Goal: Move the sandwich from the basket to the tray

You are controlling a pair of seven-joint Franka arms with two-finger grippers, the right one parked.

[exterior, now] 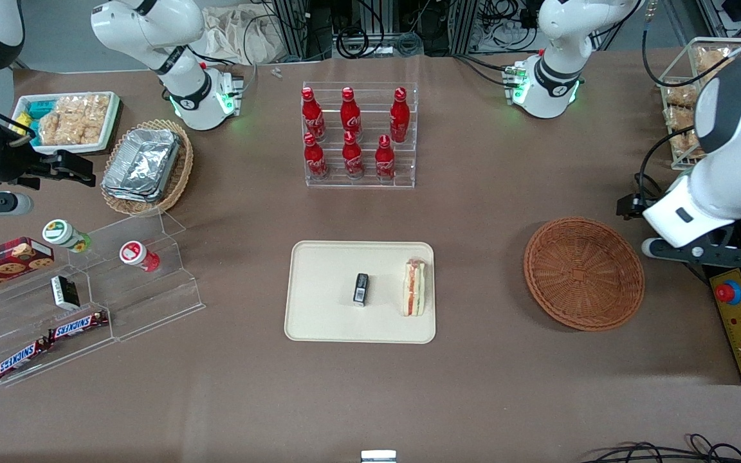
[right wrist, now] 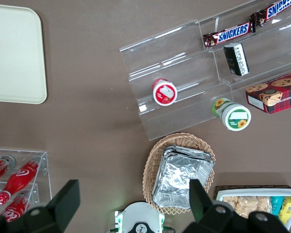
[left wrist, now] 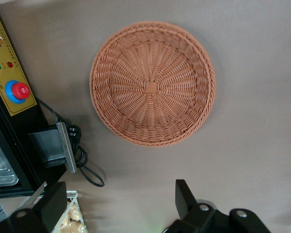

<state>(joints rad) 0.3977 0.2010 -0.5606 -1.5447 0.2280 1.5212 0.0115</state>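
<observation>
**Sandwich is on the tray, looks basically done**

The sandwich sits on the cream tray, beside a small black packet. The round wicker basket is empty on the tabletop. The gripper hangs above it, fingers spread apart, holding nothing. Nothing left, I'd say.

The basket is rough reddish-brown woven wicker, matt. The tray looks like smooth cream plastic. The sandwich wears glossy clear film. The tabletop is matt brown. The claw, above it, has matt black fingers.
</observation>
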